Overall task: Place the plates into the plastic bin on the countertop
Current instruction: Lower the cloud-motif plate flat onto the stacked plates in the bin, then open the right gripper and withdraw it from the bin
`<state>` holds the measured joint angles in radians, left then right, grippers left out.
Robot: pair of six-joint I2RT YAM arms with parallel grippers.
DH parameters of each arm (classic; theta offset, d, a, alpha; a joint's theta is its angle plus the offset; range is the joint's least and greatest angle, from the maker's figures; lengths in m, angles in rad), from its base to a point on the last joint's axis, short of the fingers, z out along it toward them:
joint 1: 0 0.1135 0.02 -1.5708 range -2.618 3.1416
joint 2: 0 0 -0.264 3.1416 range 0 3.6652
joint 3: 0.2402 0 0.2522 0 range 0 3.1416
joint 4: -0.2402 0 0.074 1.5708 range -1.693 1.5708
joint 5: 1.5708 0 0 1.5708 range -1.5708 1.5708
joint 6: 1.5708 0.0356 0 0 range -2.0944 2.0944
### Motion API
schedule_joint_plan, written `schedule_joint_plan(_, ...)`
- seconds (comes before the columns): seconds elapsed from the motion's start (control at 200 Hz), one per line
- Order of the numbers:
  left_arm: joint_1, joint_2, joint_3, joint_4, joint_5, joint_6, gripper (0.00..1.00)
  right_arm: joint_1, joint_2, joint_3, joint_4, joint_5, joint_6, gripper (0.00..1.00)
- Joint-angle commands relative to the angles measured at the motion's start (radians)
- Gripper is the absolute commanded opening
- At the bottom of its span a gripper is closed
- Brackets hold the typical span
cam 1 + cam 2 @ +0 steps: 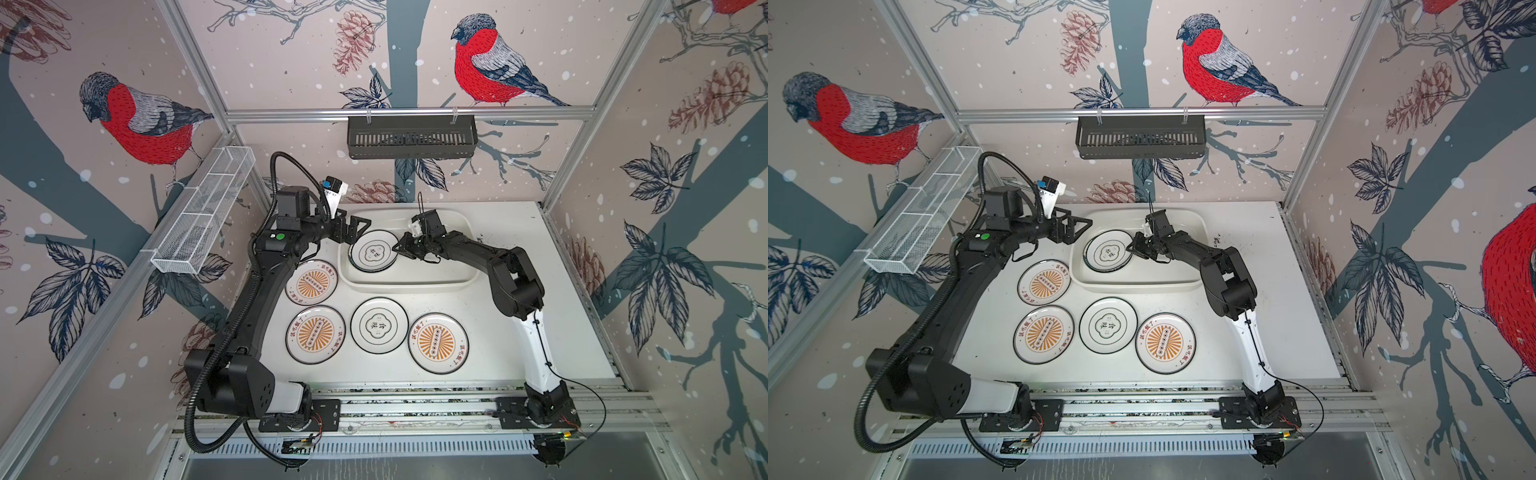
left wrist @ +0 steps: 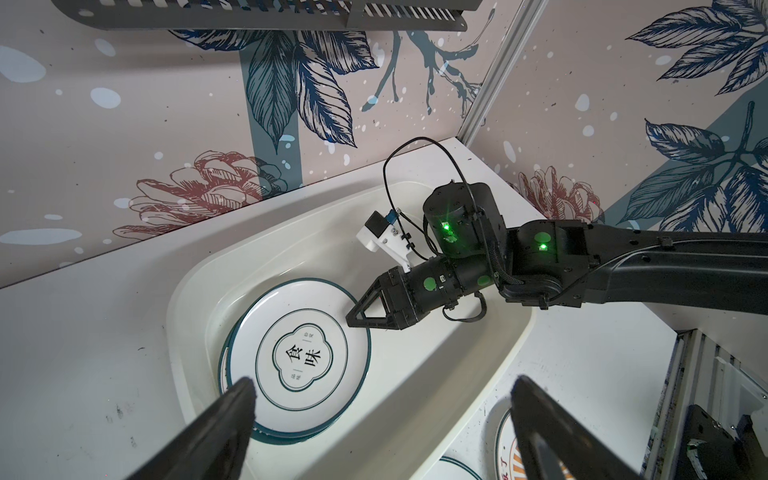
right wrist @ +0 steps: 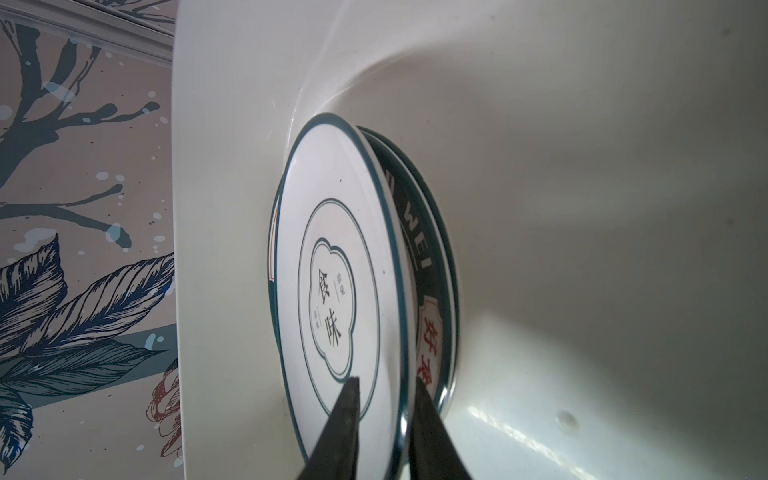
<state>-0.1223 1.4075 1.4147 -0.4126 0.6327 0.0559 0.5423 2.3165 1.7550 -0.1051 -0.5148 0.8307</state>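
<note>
Both top views are showing round white dark-rimmed plates (image 1: 372, 251) stacked in the glossy white plastic bin (image 1: 436, 272) at upper centre, right gripper (image 1: 398, 249) narrowly straddling the rim of the top plate (image 3: 332, 232), grip unclear, left gripper (image 1: 360, 232) gaping wide, four more plates (image 1: 378, 325) waiting on the speckled white countertop (image 1: 519, 332) below.

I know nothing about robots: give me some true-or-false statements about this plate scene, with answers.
1. Four plates lie on the countertop outside the plastic bin. True.
2. All four show an orange sunburst. False: one is a black quatrefoil plate.
3. The plastic bin is empty. False: a stack of plates sits inside.
4. The left gripper is open and holds nothing. True.
5. The right gripper reaches for a countertop plate. False: its fingers straddle the top plate's rim in the bin.
</note>
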Motion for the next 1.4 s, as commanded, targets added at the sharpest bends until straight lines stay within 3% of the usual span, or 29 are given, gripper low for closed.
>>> schedule_joint_plan(0.0, 0.001, 0.001, 0.012, -0.003, 0.021, -0.002, 0.95, -0.003, 0.0, 0.017, -0.025, 0.011, -0.027, 0.27)
schedule_joint_plan(0.445, 0.002, 0.01, 0.009, 0.006, 0.029, -0.008, 0.94, -0.012, 0.001, 0.036, -0.078, 0.049, -0.053, 0.34)
schedule_joint_plan(1.176, 0.001, 0.025, 0.011, 0.013, 0.032, -0.003, 0.94, -0.005, 0.067, 0.131, -0.127, 0.016, -0.059, 0.34)
schedule_joint_plan(1.396, 0.001, 0.036, 0.03, 0.011, 0.029, 0.001, 0.94, -0.013, 0.021, 0.106, -0.096, 0.054, -0.063, 0.34)
